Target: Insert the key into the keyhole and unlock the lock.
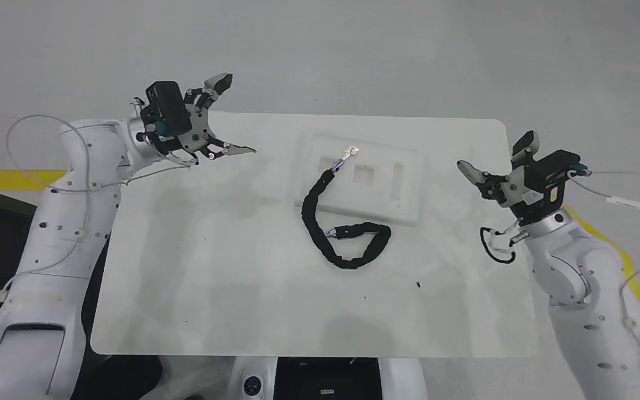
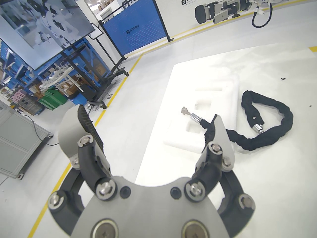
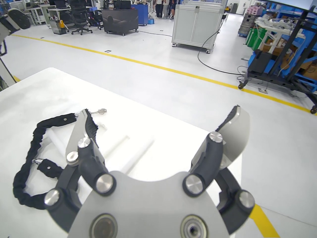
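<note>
The white bench (image 1: 200, 300) carries a white foam tray (image 1: 405, 205) with rectangular recesses cut into it. A black fabric-sleeved chain lock (image 1: 345, 250) starts on the tray's left part and runs off the tray's near edge. It loops over the bench just in front of the tray, and its other metal-tipped end lies beside that edge. The two ends lie apart.

The left hand (image 1: 232, 115) hangs well apart from the tray, off its left side, fingers spread and holding nothing. The right hand (image 1: 495, 155) hangs well off the tray's right side, likewise spread wide and empty.

The silver key (image 1: 349, 153) lies on the tray's far-left part. It sticks out of the metal end piece of the chain lock, with its head pointing away from the chain.
</note>
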You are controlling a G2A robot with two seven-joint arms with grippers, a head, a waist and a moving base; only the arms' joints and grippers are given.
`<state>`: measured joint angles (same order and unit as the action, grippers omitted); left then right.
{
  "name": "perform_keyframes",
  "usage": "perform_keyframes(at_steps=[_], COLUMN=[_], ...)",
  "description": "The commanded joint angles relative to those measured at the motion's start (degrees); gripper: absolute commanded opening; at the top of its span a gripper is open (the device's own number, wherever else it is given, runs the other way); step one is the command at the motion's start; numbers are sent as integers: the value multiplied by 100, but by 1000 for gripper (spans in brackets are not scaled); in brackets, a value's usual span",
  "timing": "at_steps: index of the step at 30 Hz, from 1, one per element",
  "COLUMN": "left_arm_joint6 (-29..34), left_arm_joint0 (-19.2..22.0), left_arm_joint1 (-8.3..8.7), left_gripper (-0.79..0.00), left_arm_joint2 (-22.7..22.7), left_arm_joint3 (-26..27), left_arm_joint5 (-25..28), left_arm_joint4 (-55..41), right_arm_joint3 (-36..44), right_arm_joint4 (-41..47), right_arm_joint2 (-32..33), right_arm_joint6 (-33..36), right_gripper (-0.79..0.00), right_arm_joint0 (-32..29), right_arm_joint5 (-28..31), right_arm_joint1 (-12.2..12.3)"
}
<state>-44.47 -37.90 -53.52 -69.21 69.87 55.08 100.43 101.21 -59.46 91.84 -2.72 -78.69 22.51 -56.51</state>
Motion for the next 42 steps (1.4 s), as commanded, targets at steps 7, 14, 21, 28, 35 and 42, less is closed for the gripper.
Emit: perform_keyframes(at_steps=[7,14,21,28,35,42], left_arm_joint6=[-196,-316,-315,-315,-315,-315], left_arm_joint0=[-233,-479,-492,-492,-492,-492], left_arm_joint1=[297,435,439,439,439,439], left_gripper=[0,-1,-1,-1,-1,-1], left_arm_joint2=[-772,-1120,-1126,-1126,-1126,-1126], left_arm_joint3=[91,177,183,183,183,183], left_arm_joint5=[89,126,125,125,125,125], left_arm_joint4=[307,313,306,307,307,307], right_arm_joint3=[18,8,7,7,7,7], right_arm_joint4=[-93,-154,-152,-152,-152,-152], right_arm_joint2=[439,564,562,562,562,562], right_arm_joint6=[82,77,75,75,75,75], right_gripper=[0,-1,-1,-1,-1,-1], right_arm_joint0=[-42,-11,-11,-11,-11,-11], right_arm_joint5=[-136,-134,-133,-133,-133,-133], right_arm_joint1=[18,21,20,20,20,20])
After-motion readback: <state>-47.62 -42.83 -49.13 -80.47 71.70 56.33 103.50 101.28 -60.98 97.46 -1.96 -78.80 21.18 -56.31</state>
